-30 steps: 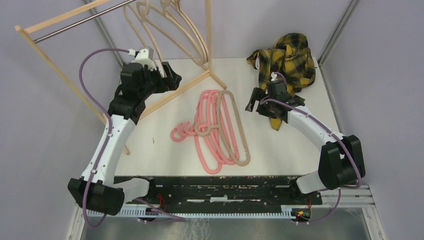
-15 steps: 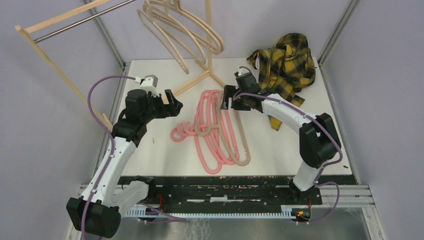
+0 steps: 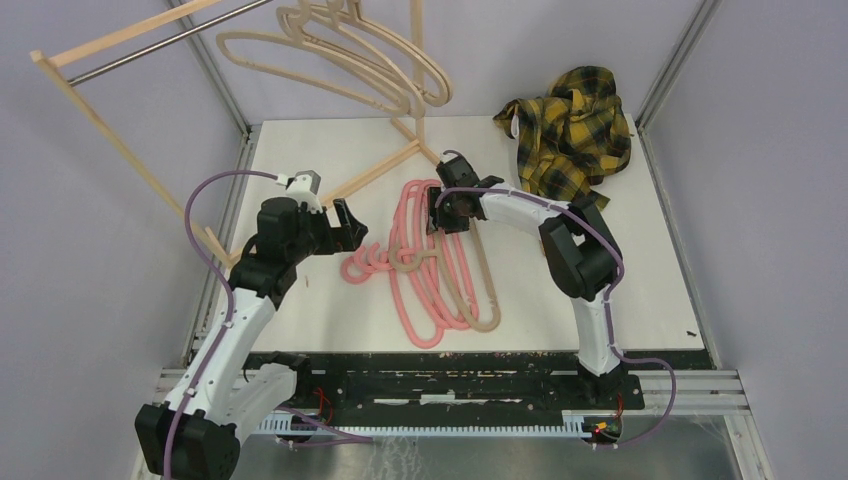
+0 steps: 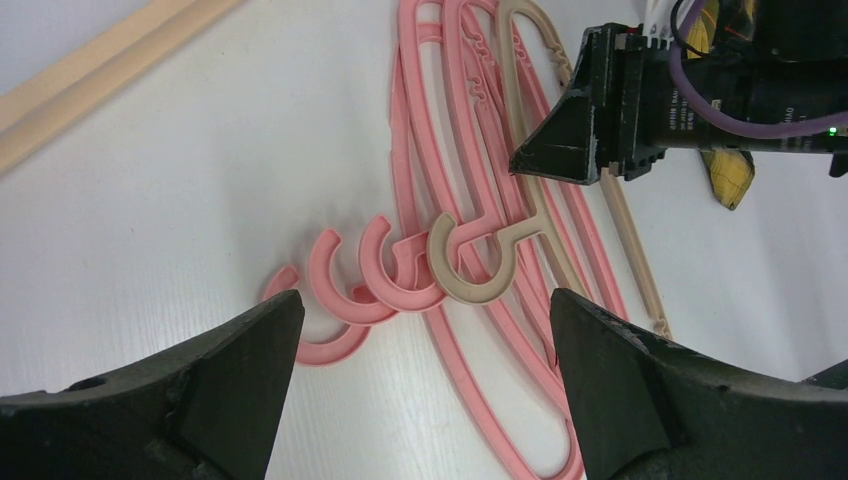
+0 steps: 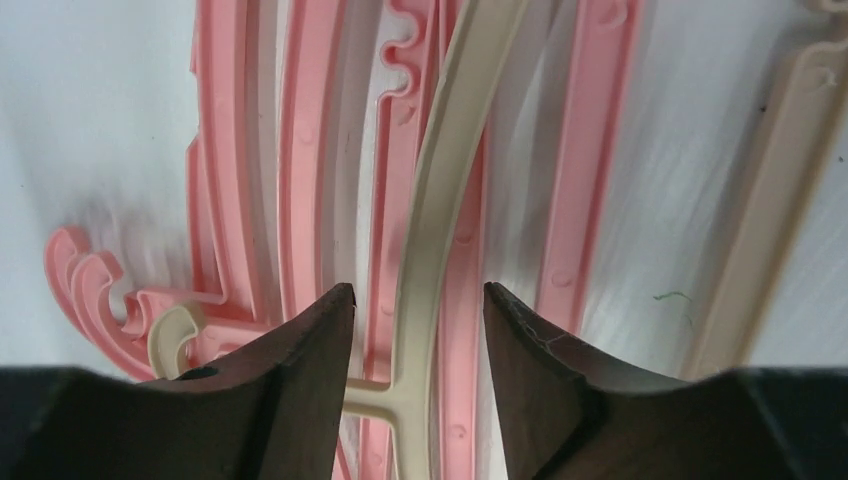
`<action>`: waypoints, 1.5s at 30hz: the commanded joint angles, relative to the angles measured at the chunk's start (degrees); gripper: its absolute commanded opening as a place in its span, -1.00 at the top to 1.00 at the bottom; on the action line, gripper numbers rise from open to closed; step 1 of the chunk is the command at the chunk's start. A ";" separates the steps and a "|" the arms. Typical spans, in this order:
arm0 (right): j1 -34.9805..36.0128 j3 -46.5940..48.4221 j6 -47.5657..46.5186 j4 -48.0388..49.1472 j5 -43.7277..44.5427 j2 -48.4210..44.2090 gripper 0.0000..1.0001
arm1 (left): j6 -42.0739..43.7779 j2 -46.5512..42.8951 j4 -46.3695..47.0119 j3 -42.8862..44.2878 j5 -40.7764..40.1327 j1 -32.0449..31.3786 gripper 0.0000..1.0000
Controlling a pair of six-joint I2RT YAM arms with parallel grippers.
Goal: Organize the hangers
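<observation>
The right gripper [image 5: 415, 295] stands part-open astride one thin arm of a beige hanger [image 5: 440, 180], clear of it on both sides. The pink hangers [image 5: 300, 150] lie flat just beside and under its fingers. The left gripper [image 4: 422, 300] gapes wide and empty, with the hooked ends just ahead of it. The hangers look like light, stiff, slick plastic, probably interlocked, so that bare arm seems the soundest hold.

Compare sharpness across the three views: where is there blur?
Right wrist view: the pink plastic hangers and the beige plastic hanger look mostly sharp. Left wrist view: their hooks are crisp. Top view: sharp, evenly lit, only soft shadows.
</observation>
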 commanded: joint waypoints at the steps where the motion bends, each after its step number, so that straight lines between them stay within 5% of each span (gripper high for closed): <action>1: 0.25 4.51 0.27 0.70 -0.65 2.38 -0.11 | -0.52 -1.49 3.31 -0.84 1.78 -0.23 -0.98; 4: 0.47 5.29 0.21 0.48 -0.21 3.77 0.11 | -0.41 -1.40 3.39 -1.24 2.55 -0.28 -0.98; 8: 0.45 4.78 0.85 0.19 2.51 3.82 0.78 | -0.36 -1.84 4.01 -2.03 2.79 -0.23 -0.98; 10: 0.42 2.91 1.65 1.22 4.30 2.19 0.88 | -0.28 -1.76 4.03 -2.06 3.29 -0.23 -0.98; 15: -0.38 -1.06 3.51 2.69 5.60 -4.83 0.94 | -0.66 -1.88 5.14 -2.18 6.53 -0.25 -0.98; 26: -6.92 -7.14 22.97 21.27 -9.58 -15.11 0.96 | -5.65 -1.86 16.67 -7.51 13.56 -1.95 -0.98; 35: -4.70 0.58 36.54 30.45 -12.48 -8.78 0.97 | -6.18 5.10 20.78 -4.01 -2.53 -21.91 -0.98; 45: -3.74 -4.30 42.72 37.98 -17.54 -12.55 0.98 | -6.77 10.21 26.22 -8.13 -12.02 -25.45 -0.99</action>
